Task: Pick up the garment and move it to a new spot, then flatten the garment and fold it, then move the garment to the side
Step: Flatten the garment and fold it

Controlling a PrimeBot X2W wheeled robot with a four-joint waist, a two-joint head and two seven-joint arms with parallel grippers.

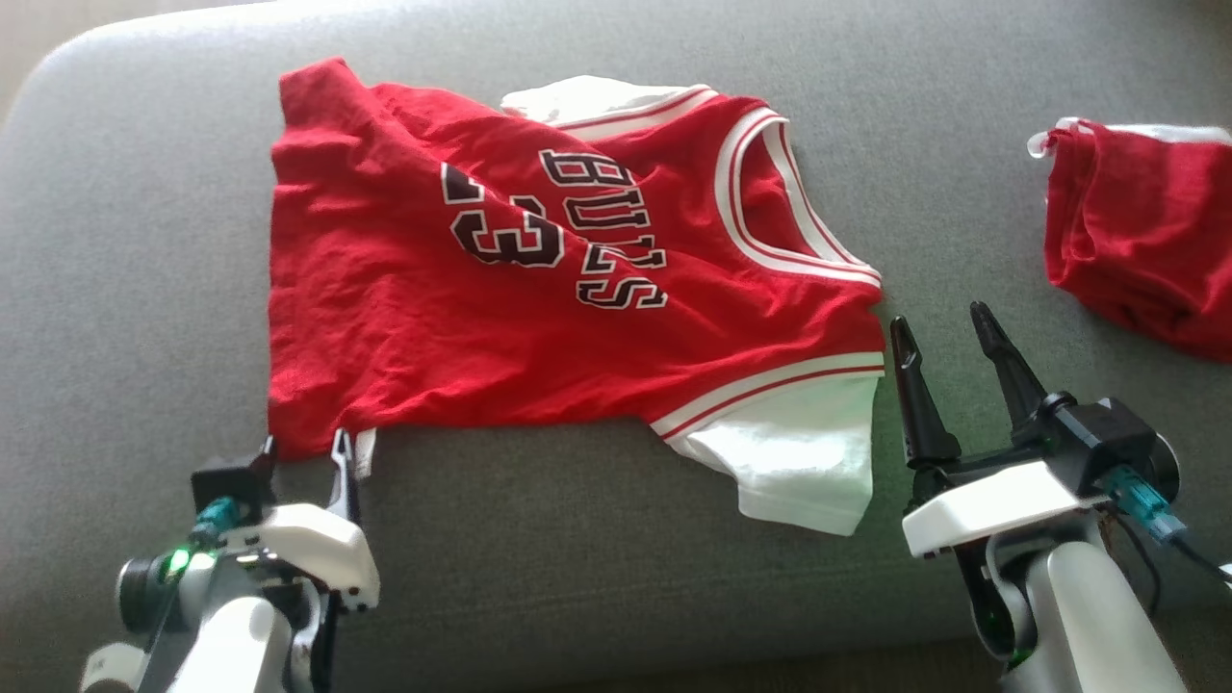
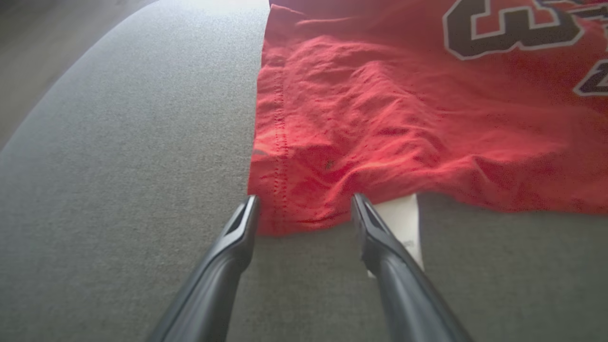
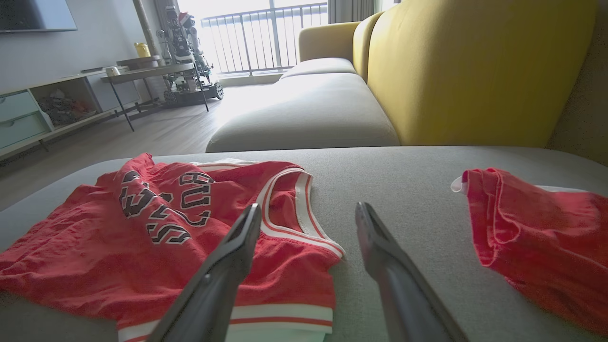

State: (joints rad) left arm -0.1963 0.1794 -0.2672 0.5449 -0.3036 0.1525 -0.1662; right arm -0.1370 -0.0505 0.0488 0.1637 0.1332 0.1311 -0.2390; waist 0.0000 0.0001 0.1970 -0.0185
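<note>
Closing now, the empty, wide-open left gripper [image 1: 303, 443] may catch only one layer of the jersey [image 1: 500, 318] corner it straddles, while the right gripper [image 1: 940, 318] hangs equally open and empty.

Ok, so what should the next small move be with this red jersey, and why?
Probably shut the left gripper on the red jersey: its open fingers straddle the hem corner against the grey cushion. The right gripper is open too, off the cloth beside the white sleeve, so it likely needs to reach in afterwards.
</note>
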